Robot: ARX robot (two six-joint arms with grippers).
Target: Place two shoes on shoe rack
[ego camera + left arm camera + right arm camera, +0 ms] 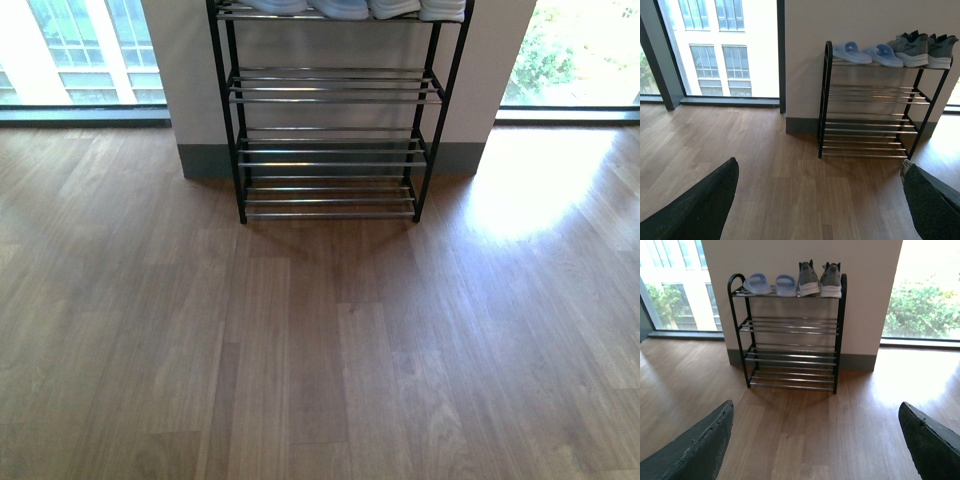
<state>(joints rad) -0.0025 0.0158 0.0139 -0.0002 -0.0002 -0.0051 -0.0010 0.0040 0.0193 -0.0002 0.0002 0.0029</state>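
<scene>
Front view: the shoe rack (330, 130) stands against the wall on the wooden floor (320, 350). Only white soles show at its top shelf, cut off by the frame edge; the lower shelves are bare rods. Neither arm is in view.

Left wrist view: the left gripper (820, 200) has its fingers (700, 210) spread wide, holding nothing. On the top shelf, two pale blue slides (867, 52) lie toward the left end and two grey sneakers (922, 49) at the right end, side by side.

Right wrist view: the right gripper (815, 440) is likewise spread wide and empty, well back from the rack.

The task looks done. The remaining risk is an arm swinging forward and knocking a shoe off the thin rods.
</scene>
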